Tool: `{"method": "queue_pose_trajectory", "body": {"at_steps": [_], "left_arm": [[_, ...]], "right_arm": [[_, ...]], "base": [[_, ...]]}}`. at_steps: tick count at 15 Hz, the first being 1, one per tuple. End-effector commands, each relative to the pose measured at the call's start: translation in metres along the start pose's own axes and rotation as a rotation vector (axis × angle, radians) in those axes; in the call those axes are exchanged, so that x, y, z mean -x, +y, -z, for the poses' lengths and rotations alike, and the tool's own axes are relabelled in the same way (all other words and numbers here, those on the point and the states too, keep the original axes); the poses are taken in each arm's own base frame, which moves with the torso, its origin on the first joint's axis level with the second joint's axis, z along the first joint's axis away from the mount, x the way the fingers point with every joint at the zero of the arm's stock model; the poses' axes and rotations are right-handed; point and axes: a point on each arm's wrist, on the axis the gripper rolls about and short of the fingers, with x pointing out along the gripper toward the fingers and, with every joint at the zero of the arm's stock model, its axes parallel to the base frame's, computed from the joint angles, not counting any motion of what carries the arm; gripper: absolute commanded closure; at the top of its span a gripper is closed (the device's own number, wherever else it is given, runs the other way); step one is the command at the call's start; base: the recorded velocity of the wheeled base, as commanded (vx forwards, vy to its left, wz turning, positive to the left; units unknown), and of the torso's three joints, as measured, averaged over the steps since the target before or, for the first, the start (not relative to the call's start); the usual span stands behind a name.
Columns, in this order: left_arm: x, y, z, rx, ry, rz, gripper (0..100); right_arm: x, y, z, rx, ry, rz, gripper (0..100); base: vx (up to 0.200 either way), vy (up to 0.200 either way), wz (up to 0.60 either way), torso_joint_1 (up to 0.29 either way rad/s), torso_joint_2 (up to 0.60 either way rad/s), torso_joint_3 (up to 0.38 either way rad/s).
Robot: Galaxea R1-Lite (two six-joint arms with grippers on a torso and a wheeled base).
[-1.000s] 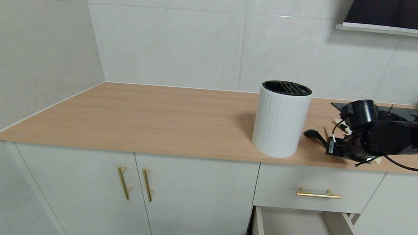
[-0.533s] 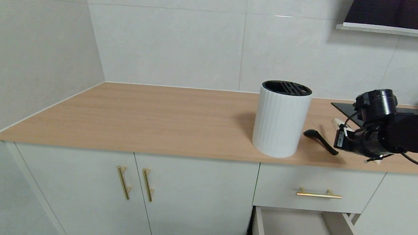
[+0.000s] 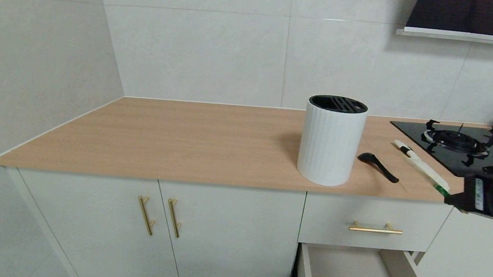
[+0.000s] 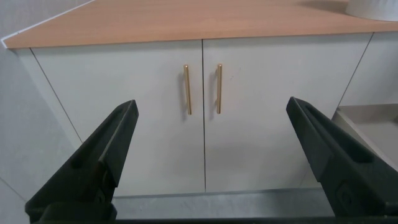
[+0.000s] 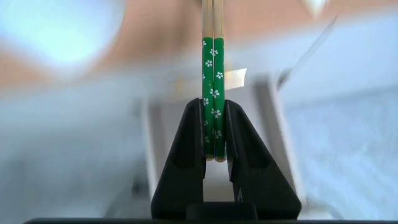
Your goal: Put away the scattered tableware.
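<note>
Right gripper, just off the counter's near right edge, pinches green chopsticks tight; left gripper spread wide, seemingly empty.

Behind the chopsticks everything is a blur, and their far ends run off the edge. The open drawer is cut off below. The whole of the holder shows.

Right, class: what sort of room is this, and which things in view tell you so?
Most likely a home kitchen: a gas hob sits in the wooden countertop, white cabinets with brass handles stand beneath it, and a slotted white utensil holder stands on top beside a black spoon.
</note>
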Motion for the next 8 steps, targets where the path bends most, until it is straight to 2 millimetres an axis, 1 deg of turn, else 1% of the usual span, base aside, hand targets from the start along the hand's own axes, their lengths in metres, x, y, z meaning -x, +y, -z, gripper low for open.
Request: {"method": "queue_pose_trajectory", "body": {"at_steps": [1, 2, 4, 8], "left_arm": [[0.0, 0.0, 0.0, 0.0, 0.0, 0.0, 0], [0.0, 0.0, 0.0, 0.0, 0.0, -0.001, 0], [0.0, 0.0, 0.0, 0.0, 0.0, -0.001, 0], [0.0, 0.0, 0.0, 0.0, 0.0, -0.001, 0]], "right_arm": [[0.07, -0.009, 0.024, 0.071, -0.03, -0.164, 100], [0.07, -0.01, 0.027, 0.105, -0.022, -0.164, 100], [0.06, -0.012, 0.035, 0.136, 0.02, -0.155, 100], [0.046, -0.012, 0.04, 0.175, 0.063, -0.149, 100]], "base": [[0.0, 0.0, 0.0, 0.0, 0.0, 0.0], [0.0, 0.0, 0.0, 0.0, 0.0, 0.0], [0.0, 0.0, 0.0, 0.0, 0.0, 0.0], [0.0, 0.0, 0.0, 0.0, 0.0, 0.0]]}}
